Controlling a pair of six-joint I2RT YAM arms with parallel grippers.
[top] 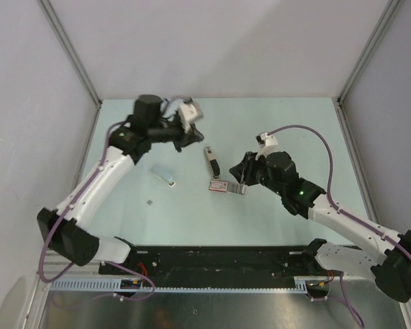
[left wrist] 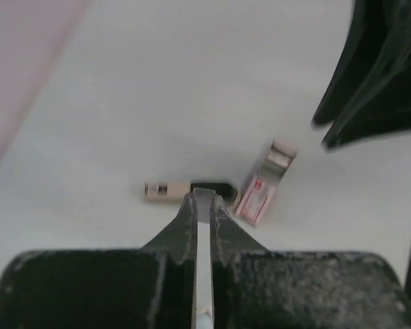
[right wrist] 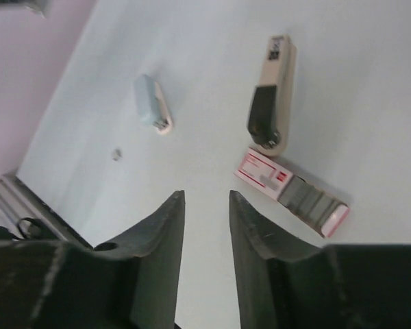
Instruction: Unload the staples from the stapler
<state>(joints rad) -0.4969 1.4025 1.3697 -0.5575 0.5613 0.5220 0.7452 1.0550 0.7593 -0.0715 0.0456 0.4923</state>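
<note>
– Upper left of the overhead view: how many arms, and what is that one's gripper doing?

– Two arms, one per side. In its wrist view the left gripper (left wrist: pixel 203 199) has its fingers (left wrist: pixel 175 240) drawn together, only a thin pale line between them. I cannot tell whether something thin is pinched there.

– Any staples?

– One staple piece (top: pixel 149 201), a tiny grey speck lying alone on the table (top: pixel 123 226), lower left of the other items. It is too small to make out more.

– Next to the right?

– One pale blue object with a white end (top: pixel 164 176), lying flat, apart from the speck.

– And the stapler?

– One stapler (top: pixel 211 162), beige with a black part, flat at the centre. Just beside its lower end lies one red-and-white box (top: pixel 218 184), its tray (right wrist: pixel 312 202) slid out to the right and showing grey contents.

– Right side?

– The right gripper (right wrist: pixel 205 199) hangs over bare table near the box, fingers (right wrist: pixel 161 240) spread apart with nothing between them.
</note>
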